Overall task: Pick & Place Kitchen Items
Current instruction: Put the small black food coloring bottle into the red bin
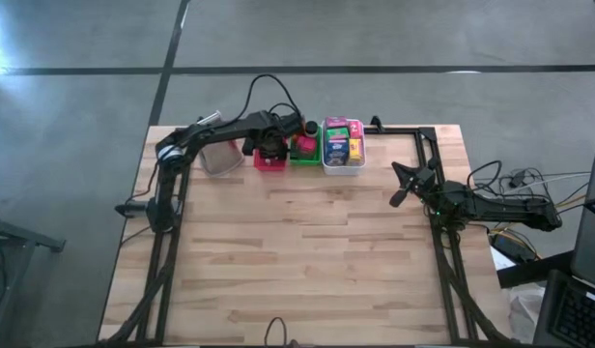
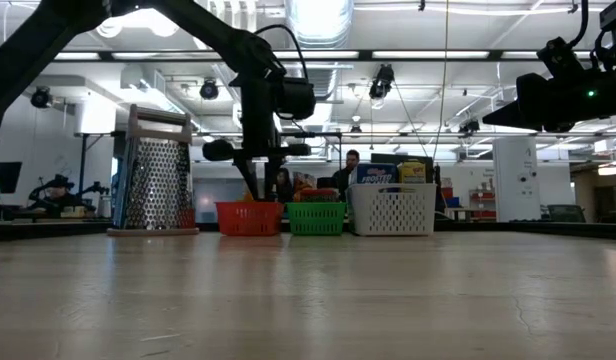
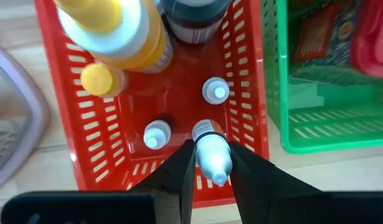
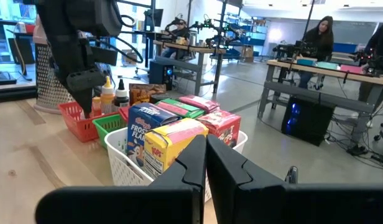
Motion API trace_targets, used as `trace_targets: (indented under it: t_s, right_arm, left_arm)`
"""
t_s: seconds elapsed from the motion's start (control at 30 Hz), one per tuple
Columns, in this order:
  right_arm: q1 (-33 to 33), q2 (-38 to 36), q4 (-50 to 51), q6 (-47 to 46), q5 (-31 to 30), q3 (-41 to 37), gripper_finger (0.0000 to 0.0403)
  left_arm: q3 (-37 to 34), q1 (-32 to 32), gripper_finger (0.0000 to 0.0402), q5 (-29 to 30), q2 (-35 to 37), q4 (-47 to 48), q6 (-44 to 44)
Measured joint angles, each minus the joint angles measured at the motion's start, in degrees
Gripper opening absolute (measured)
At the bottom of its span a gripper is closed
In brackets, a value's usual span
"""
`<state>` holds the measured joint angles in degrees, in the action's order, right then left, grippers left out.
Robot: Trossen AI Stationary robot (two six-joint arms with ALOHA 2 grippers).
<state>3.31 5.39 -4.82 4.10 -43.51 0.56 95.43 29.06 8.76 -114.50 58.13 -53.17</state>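
Note:
My left gripper (image 1: 270, 150) (image 3: 211, 180) points down into the red tray (image 3: 92, 124) at the table's far edge and is shut on a tiny pale bottle (image 3: 211, 155). Two more tiny pale bottles (image 3: 156, 134) (image 3: 215, 91), a small yellow-capped bottle (image 3: 99, 79), a big yellow bottle (image 3: 123, 31) and a dark jar (image 3: 194, 18) stand in the same tray. The green tray (image 1: 304, 150) beside it holds a pink and a red packet. The white tray (image 1: 343, 159) holds several coloured packets (image 4: 173, 140). My right gripper (image 1: 402, 188) (image 4: 206, 158) waits shut and empty near the table's right edge. My left gripper pinches the tiny pale bottle by its body (image 3: 210, 146) between its two fingers (image 3: 179, 177). The fingers come from above, pointing down. The bottle's white cap points up toward the wrist. It looks raised above the other small bottles; whether its base is clear of the tray floor is hidden.
A metal box grater (image 1: 218, 157) (image 2: 156, 180) stands just left of the red tray. The three trays stand in a row along the far edge. Bare wooden tabletop (image 1: 307, 261) spreads between them and the near edge. People sit at desks in the room behind.

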Motion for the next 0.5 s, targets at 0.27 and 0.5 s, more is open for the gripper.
trace_targets:
  t_s: [0.27,0.5]
  right_arm:
    - [0.0,0.0,0.0,0.0,0.0,0.0,0.0008]
    - [0.0,0.0,0.0,0.0,0.0,0.0,0.0008]
  left_arm:
    - [-4.0,0.6,0.0092,-2.1,0.0,-3.4,-0.5]
    - [-5.5,0.9,0.0092,-3.1,0.0,-5.7,0.2]
